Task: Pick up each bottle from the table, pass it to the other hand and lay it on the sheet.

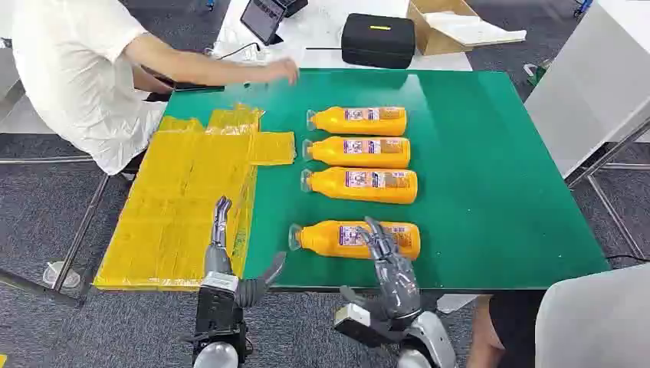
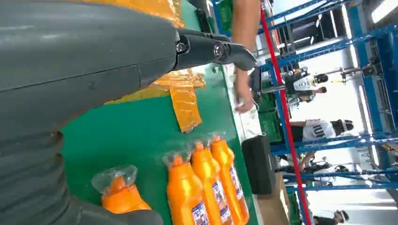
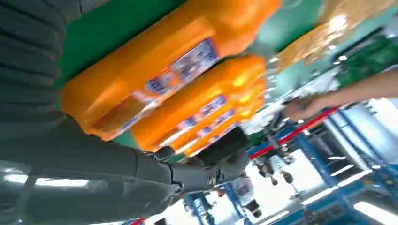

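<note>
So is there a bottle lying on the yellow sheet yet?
No, all four bottles lie on the green table; the yellow sheet holds none.

Glossy orange plastic bottles (image 1: 360,153), crinkled shiny yellow sheet (image 1: 184,207), matt green table (image 1: 498,192)

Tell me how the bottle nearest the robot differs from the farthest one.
The nearest bottle lies apart from the row, under the right robot hand; the farthest bottle is untouched, at the row's far end. Both are orange, lying flat on the green table, caps toward the yellow sheet.
</note>
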You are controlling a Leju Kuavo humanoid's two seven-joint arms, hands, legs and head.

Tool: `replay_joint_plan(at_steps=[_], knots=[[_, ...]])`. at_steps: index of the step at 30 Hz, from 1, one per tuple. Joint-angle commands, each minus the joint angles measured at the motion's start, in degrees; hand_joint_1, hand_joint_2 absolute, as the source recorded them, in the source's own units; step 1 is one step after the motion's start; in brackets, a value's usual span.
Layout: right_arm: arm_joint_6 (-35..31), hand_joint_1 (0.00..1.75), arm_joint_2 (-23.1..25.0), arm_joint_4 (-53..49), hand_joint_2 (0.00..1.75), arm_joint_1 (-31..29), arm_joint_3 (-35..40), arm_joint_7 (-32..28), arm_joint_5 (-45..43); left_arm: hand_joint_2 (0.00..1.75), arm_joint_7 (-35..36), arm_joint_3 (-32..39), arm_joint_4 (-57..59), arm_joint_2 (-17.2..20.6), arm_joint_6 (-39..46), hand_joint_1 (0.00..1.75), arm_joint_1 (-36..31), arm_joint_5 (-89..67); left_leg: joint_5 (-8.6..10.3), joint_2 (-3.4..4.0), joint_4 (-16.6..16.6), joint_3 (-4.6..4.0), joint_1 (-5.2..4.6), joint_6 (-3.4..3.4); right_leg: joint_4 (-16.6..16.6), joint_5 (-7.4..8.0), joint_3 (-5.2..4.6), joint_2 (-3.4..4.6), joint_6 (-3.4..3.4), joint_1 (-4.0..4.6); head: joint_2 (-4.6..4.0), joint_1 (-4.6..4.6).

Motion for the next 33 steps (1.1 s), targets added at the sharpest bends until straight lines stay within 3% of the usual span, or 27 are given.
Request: replay_joint_plan(at_steps=[1, 16, 20, 22, 25, 29, 33], knots=[[0.4, 0.0, -1.19, -0.07, 1.75, -0.63, -2.85, -0.04, 0.75, 1.75, 0.06, 0.78, 1.6, 0.07, 0.88, 0.0, -1.44, 0.64, -0.05, 0.02, -0.04, 0.2, -0.04, 0.04, -0.01, -0.07, 0.18, -0.05, -0.07, -0.01, 0.0, 0.0], [-0.29, 0.0, -0.85, -0.33, 1.75, -0.32, -2.88, -0.37, 0.81, 1.75, 0.06, 0.78, 1.27, 0.23, 1.27, 0.0, -1.28, 0.76, -0.18, 0.08, -0.04, 0.52, -0.06, 0.09, 0.0, -0.19, 0.49, -0.06, -0.14, 0.0, 0.0, 0.0], [-0.29, 0.0, -0.85, -0.33, 1.75, -0.32, -2.88, -0.37, 0.81, 1.75, 0.06, 0.78, 1.27, 0.23, 1.27, 0.0, -1.28, 0.76, -0.03, 0.02, -0.04, 0.12, -0.02, 0.03, -0.02, -0.04, 0.11, -0.03, -0.06, 0.0, 0.0, -0.02], [-0.29, 0.0, -0.85, -0.33, 1.75, -0.32, -2.88, -0.37, 0.81, 1.75, 0.06, 0.78, 1.27, 0.23, 1.27, 0.0, -1.28, 0.76, -0.19, 0.09, -0.05, 0.53, -0.06, 0.08, 0.0, -0.2, 0.49, -0.04, -0.15, 0.0, 0.0, -0.02], [-1.43, 0.0, -0.71, -0.47, 1.75, 0.17, -3.28, -0.19, 1.5, 1.75, 0.06, 0.9, 1.44, 0.3, 1.93, 0.0, -1.13, 0.74, -0.08, 0.03, -0.04, 0.25, -0.03, 0.05, -0.02, -0.09, 0.23, -0.04, -0.08, 0.01, 0.0, -0.02], [-1.67, 0.0, -2.54, -0.34, 1.75, 0.53, -3.63, 4.29, 6.95, 1.75, 0.06, 0.97, 2.24, 0.41, 0.63, 0.0, -1.16, 0.8, -0.05, -0.01, -0.06, 0.22, -0.03, 0.05, -0.04, -0.08, 0.21, -0.07, -0.06, 0.0, 0.02, -0.02], [4.28, 0.0, -5.4, 3.07, 1.75, -2.68, -5.38, 9.49, 10.77, 1.75, 0.06, 1.23, 2.24, -0.19, 0.55, 0.0, -2.06, 1.92, -0.08, 0.04, -0.06, 0.31, -0.05, 0.08, -0.05, -0.08, 0.3, -0.04, -0.07, -0.02, 0.0, 0.0]])
